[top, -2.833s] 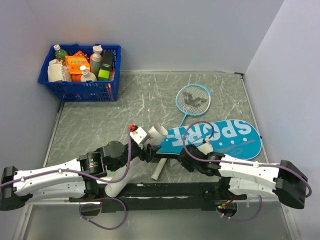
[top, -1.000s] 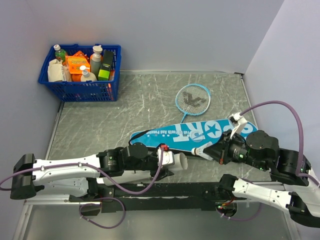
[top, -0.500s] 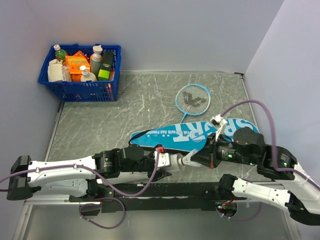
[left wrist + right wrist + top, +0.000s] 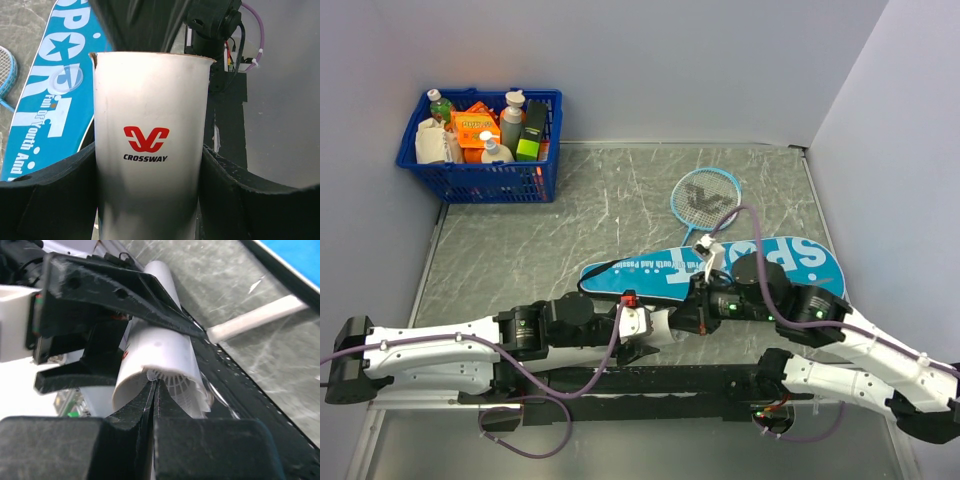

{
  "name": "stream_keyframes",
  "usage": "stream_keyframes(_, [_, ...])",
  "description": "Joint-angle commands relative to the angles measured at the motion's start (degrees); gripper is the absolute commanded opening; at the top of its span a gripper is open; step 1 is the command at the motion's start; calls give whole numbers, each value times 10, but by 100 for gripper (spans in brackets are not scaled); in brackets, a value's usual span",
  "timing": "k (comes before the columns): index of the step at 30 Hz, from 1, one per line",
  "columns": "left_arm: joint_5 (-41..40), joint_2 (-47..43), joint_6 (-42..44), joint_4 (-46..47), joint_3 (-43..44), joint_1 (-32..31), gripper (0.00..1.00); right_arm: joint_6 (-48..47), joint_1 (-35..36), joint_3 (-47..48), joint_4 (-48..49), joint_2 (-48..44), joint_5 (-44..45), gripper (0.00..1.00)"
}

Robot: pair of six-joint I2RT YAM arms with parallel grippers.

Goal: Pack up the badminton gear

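Observation:
My left gripper (image 4: 648, 336) is shut on the long white tube (image 4: 150, 150), which carries a red "CROSSWAY" logo, and holds it level near the table's front edge. My right gripper (image 4: 688, 318) is at the tube's open mouth. It is shut on a white plastic shuttlecock (image 4: 184, 389) whose front sits inside the tube (image 4: 160, 345). The teal "SPORT" cover (image 4: 750, 265) lies flat behind the grippers. The light-blue racket (image 4: 706, 197) lies beyond it, its white handle (image 4: 260, 317) showing in the right wrist view. No second shuttlecock shows.
A blue plastic basket (image 4: 480, 180) of bottles and boxes stands at the back left corner. A clear round lid (image 4: 65, 80) lies on the cover (image 4: 45, 110). Grey walls close in the table at the back and right. The black arm mount rail (image 4: 650, 385) runs along the front edge.
My right gripper has carried the shuttlecock up to the tube's mouth and into it. My left gripper, holding the tube, has shifted toward the table's front edge.

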Motion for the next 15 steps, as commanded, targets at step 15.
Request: stream_keyframes(15, [-36,-50,-24,96,-17,-5,1,89,10,-81,165,32,-27,26])
